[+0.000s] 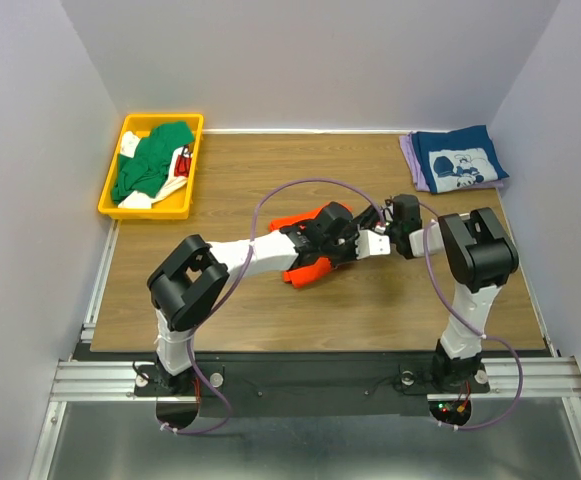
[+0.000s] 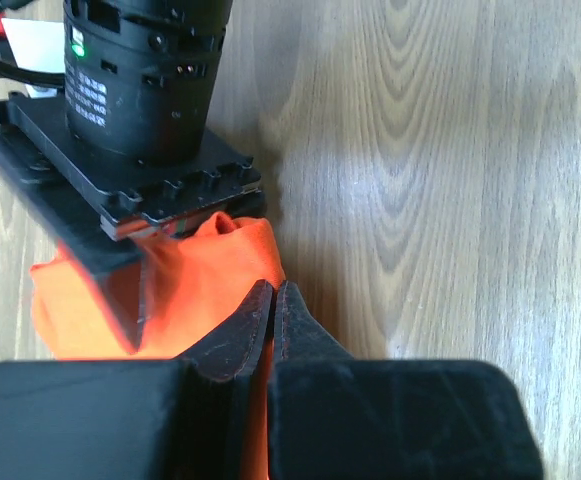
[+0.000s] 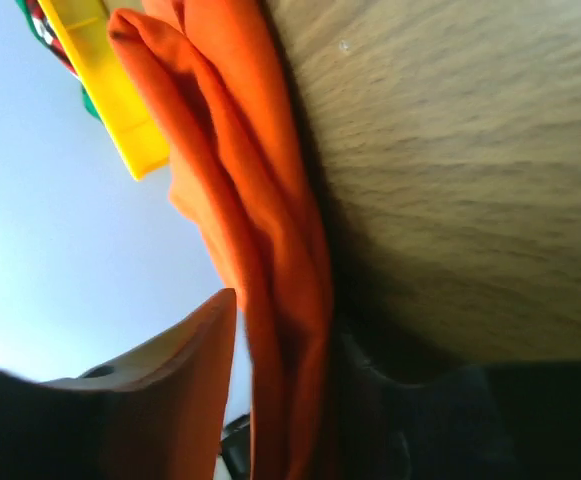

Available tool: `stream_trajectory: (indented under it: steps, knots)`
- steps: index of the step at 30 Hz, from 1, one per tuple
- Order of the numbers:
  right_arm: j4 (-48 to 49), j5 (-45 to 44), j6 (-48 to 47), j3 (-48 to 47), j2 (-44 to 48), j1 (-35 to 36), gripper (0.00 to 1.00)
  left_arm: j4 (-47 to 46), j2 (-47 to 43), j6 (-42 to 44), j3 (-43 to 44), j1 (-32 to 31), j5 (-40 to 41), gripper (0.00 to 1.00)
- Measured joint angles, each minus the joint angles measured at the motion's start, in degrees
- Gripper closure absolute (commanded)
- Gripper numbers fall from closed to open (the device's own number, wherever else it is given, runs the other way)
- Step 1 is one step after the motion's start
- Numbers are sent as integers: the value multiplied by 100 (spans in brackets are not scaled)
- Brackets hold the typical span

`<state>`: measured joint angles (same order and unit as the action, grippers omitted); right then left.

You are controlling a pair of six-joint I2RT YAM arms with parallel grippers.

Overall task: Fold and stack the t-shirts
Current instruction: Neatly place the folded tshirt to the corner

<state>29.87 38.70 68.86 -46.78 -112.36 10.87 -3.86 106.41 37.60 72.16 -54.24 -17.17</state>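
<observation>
The left hand (image 2: 273, 295) has its two dark fingers pressed together. A fold of the orange t-shirt (image 2: 205, 290) shows beneath the tips and seems pinched between them, though the cloth inside the grip is mostly hidden. Just beyond it is the right hand (image 3: 290, 330), narrowed around a thick band of the same orange cloth, with one finger on each side.

The orange t-shirt is soft, matte and plain. It is gathered into long rounded ridges rather than lying flat. In the right wrist view these ridges run straight away from the hand, in the direction of the yellow bin (image 1: 145, 213). From above, the bunch lies at the middle of the table (image 2: 450, 200), and its long axis looks roughly near-to-far. The left forearm crosses over it and hides its centre.

The table is pale wood with a wavy grain.

At the far right corner a navy t-shirt (image 1: 458, 160) with white print is folded into a neat rectangle. It sits on top of a folded lavender t-shirt (image 1: 408, 152), whose edge shows along its left side.

At the far left, the rigid plastic bin holds a crumpled green t-shirt (image 1: 150, 160) and some white cloth (image 1: 130, 145).
</observation>
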Motion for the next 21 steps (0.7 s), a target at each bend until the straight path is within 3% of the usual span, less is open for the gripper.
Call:
stream_trajectory:
  steps: [2, 3, 6, 7, 12, 15, 16, 17, 18, 21]
  knots:
    - [4, -98, -7, 0, -39, 33, 72, -22, 28, -26, 0, 0, -7, 100]
    - [4, -151, -22, -2, -63, 44, 82, -31, 46, -44, 0, 0, -13, 100]
    - [-85, -293, -179, -11, -79, 48, 94, -17, 61, -111, 0, 9, -20, 86]
    - [-162, -317, -332, -63, -79, 48, 99, -17, 61, -140, 2, 17, -17, 74]
    - [-1250, -675, -1569, -861, -55, 83, 100, 348, -72, -588, 31, 330, -260, 54]
    - [-1858, -1056, -2476, -1351, 90, 83, 99, 748, -417, -883, 76, 883, -466, 44]
    - [-2035, -1176, -2817, -1493, 138, 83, 99, 822, -505, -953, 94, 1032, -514, 30]
    - [-2330, -1355, -3285, -1738, 192, 74, 99, 920, -651, -1029, 118, 1257, -542, 22]
    - [-2463, -1453, -3589, -1926, 221, 66, 99, 994, -772, -1078, 133, 1416, -555, 2]
    - [-3016, -1692, -4555, -2529, 221, -4, 99, 1239, -1198, -1198, 149, 1919, -560, 1]
